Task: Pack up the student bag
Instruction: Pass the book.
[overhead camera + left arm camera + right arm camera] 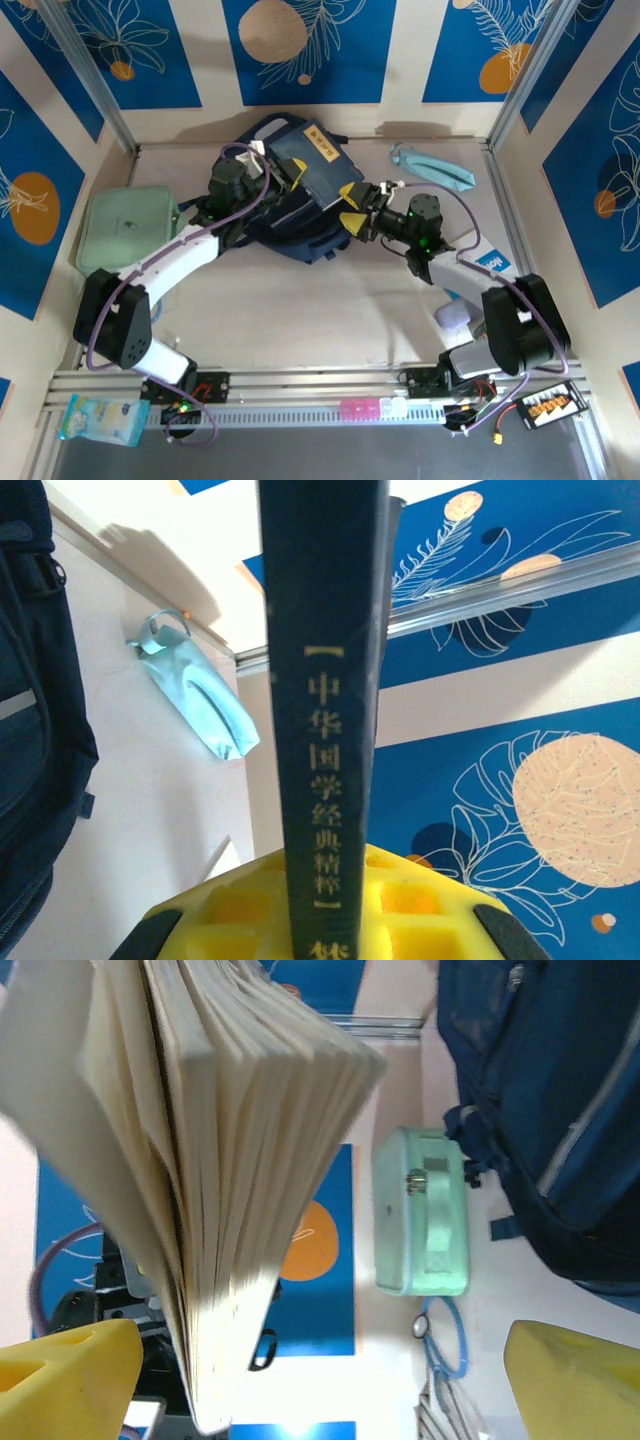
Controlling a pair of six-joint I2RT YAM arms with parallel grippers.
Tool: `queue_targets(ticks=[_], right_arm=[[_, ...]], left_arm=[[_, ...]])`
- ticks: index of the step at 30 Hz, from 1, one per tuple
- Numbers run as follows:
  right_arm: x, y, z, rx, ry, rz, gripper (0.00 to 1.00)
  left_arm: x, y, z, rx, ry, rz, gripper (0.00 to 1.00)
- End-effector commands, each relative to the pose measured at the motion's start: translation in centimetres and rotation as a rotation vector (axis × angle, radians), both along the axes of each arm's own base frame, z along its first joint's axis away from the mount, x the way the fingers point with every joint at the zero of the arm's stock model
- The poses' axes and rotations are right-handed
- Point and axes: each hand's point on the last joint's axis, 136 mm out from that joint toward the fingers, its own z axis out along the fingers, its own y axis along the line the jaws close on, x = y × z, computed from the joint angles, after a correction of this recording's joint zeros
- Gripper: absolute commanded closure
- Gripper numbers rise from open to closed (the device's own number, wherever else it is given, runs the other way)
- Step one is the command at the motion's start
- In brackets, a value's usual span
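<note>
The student bag (290,225), a navy-blue backpack, lies at the middle of the table. It also shows in the left wrist view (35,730) and the right wrist view (540,1110). A dark blue book (315,165) with a yellow label hangs over the bag. My left gripper (283,172) is shut on it, and its spine (325,680) stands up from between the yellow pads (430,905). My right gripper (354,207) is open at the book's right edge. The fanned pages (200,1160) hang between its yellow fingers (65,1375), close to the left one.
A mint-green zip case (125,225) lies at the table's left edge, left of the bag. A light blue pouch (432,165) lies at the back right. A pale purple object (455,315) sits by the right arm's base. Walls enclose the table on three sides.
</note>
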Motion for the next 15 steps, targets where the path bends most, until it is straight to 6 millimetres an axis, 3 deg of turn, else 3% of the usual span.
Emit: queue_targets(ticks=[1,7,10,15], right_arm=[[0.5,1.0,3.1,0.082,-0.077,0.024,0.07],[1.5,1.7,2.7,0.095,-0.062,0.009,0.14],[2.1,1.7,2.6,0.113,-0.059,-0.011,0.29],[2.7,2.1,3.2,0.127,-0.084,-0.011,0.63]], left_arm=[[-0.1,0.1,1.7,-0.064,-0.049,-0.011,1.00],[-0.3,-0.1,1.9,-0.094,-0.045,-0.023,1.00],[-0.3,0.0,1.7,-0.102,-0.037,-0.022,1.00],[-0.3,-0.1,1.2,-0.110,-0.025,-0.026,1.00]])
